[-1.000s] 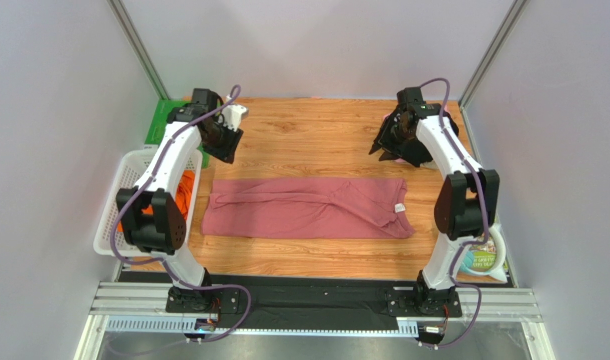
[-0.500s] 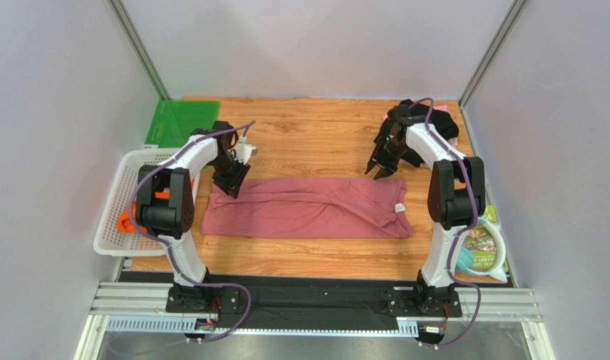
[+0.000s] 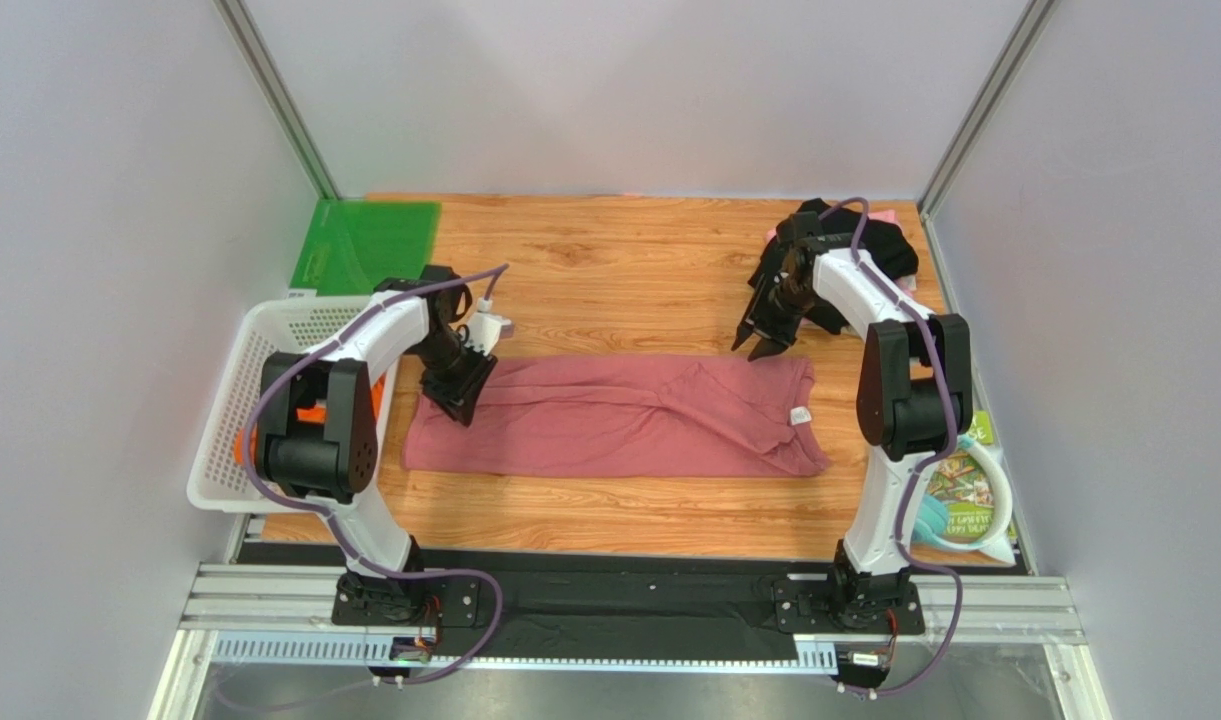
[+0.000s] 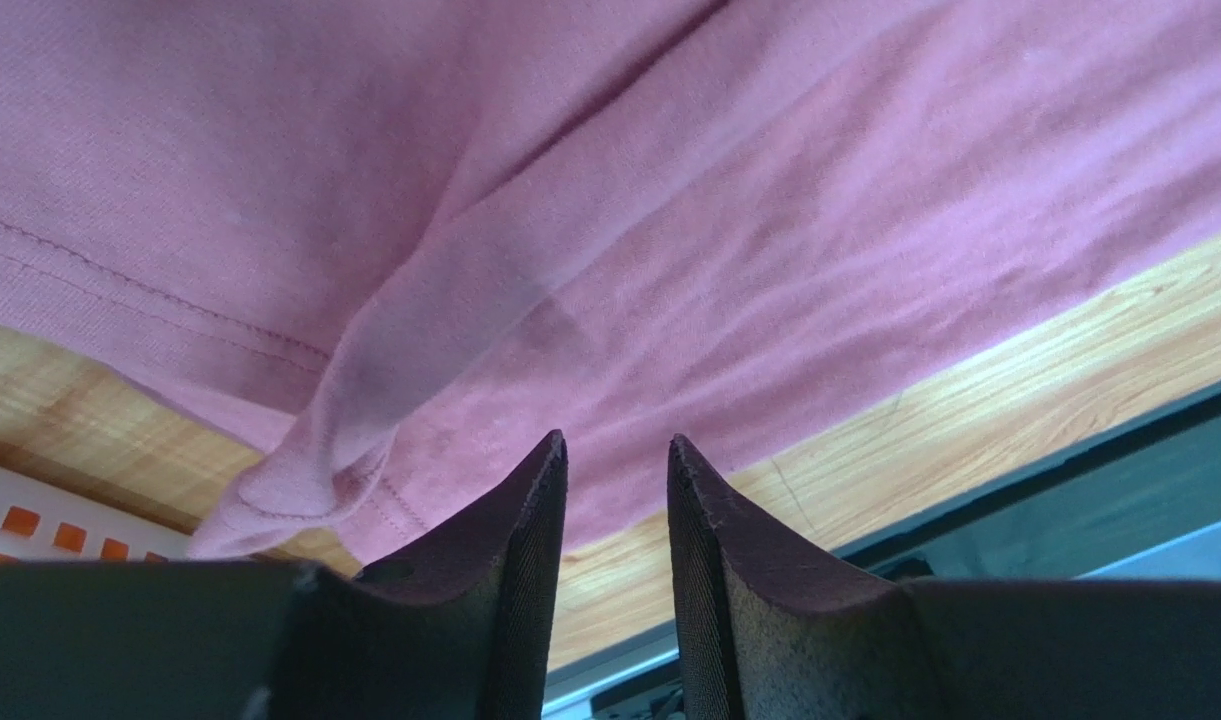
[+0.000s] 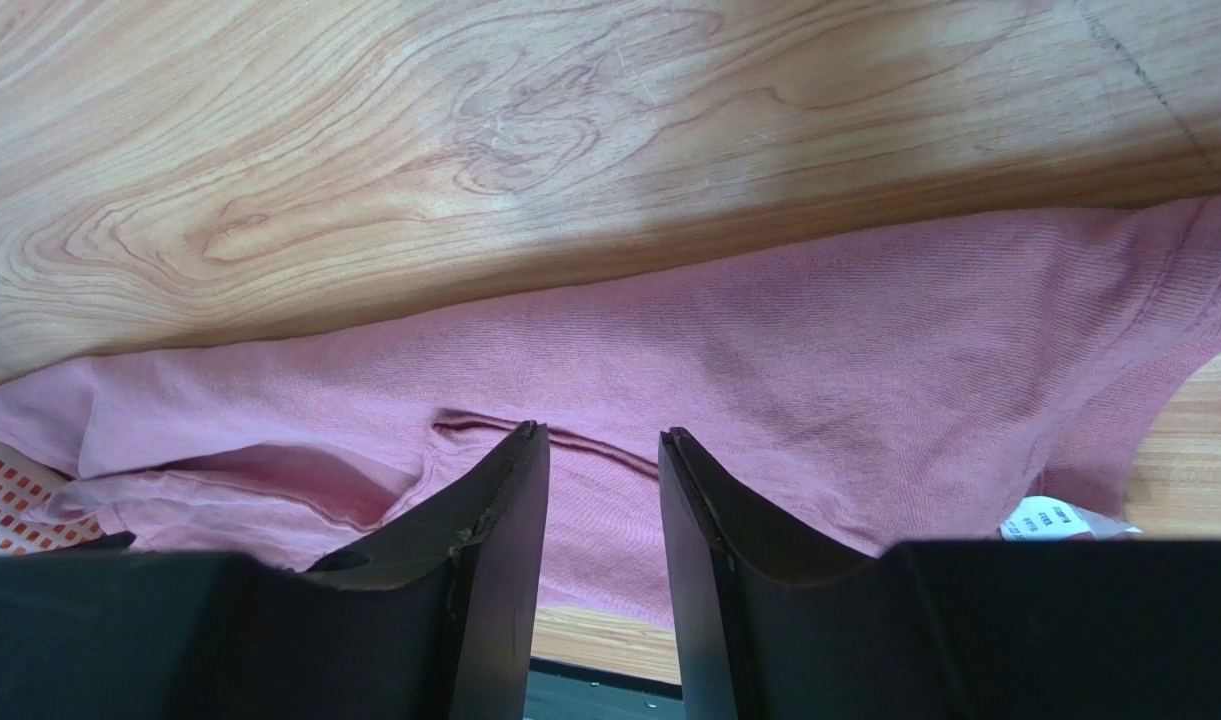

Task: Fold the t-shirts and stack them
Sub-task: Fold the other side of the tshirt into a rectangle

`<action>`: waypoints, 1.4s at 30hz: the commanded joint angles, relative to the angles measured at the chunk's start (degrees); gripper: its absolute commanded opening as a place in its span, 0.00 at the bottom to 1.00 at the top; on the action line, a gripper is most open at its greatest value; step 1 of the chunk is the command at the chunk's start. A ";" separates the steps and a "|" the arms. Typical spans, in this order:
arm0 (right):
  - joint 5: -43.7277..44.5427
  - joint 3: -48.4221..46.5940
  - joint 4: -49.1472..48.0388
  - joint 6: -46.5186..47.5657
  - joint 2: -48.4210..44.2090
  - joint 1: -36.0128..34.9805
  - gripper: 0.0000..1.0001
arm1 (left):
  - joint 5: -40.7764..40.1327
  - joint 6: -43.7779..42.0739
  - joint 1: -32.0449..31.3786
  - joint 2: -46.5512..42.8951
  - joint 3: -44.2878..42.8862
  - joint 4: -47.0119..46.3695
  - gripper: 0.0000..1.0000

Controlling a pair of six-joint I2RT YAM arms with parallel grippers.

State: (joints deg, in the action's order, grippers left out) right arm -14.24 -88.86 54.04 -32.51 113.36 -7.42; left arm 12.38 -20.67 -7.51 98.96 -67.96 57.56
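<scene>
A dusty-rose t-shirt [image 3: 616,417] lies folded into a long strip across the wooden table, white neck label [image 3: 797,416] at its right end. It fills the left wrist view [image 4: 691,225] and shows in the right wrist view [image 5: 812,360]. My left gripper [image 3: 456,393] is low over the shirt's left end, jaws open and empty [image 4: 616,450]. My right gripper [image 3: 762,339] hovers just above the shirt's far right edge, jaws open and empty [image 5: 601,443]. A black shirt [image 3: 872,240] lies bunched at the far right corner. Orange cloth [image 3: 323,408] sits in the basket.
A white mesh basket [image 3: 241,375] stands at the table's left edge. A green mat [image 3: 364,243] lies at the far left corner. A printed bag [image 3: 969,495] sits on the table's near right corner. A black strip [image 3: 616,585] runs along the near edge.
My left gripper came down from the far left onto the shirt's left end. My right gripper dropped towards the shirt's far right edge, then held still.
</scene>
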 commanded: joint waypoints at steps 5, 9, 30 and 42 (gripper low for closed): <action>-1.05 2.01 -1.48 0.17 -3.84 0.04 0.38 | -5.32 1.41 1.97 -2.72 -10.60 0.89 0.38; -0.09 7.45 -2.88 -0.09 -7.18 0.13 0.37 | -10.09 3.43 3.81 -2.28 -10.26 -2.27 0.43; -3.25 -4.13 -5.17 -1.41 7.58 0.57 0.39 | -5.79 2.12 1.44 3.00 0.19 -3.95 0.37; -3.42 -2.99 -4.91 -0.45 5.21 -5.15 0.39 | -5.17 2.38 1.44 2.64 0.64 -4.56 0.35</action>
State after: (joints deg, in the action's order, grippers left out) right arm -16.91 -91.70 49.56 -33.17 121.51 -11.60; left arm 6.02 -18.13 -6.00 103.09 -66.48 53.32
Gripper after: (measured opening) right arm 0.392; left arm 0.362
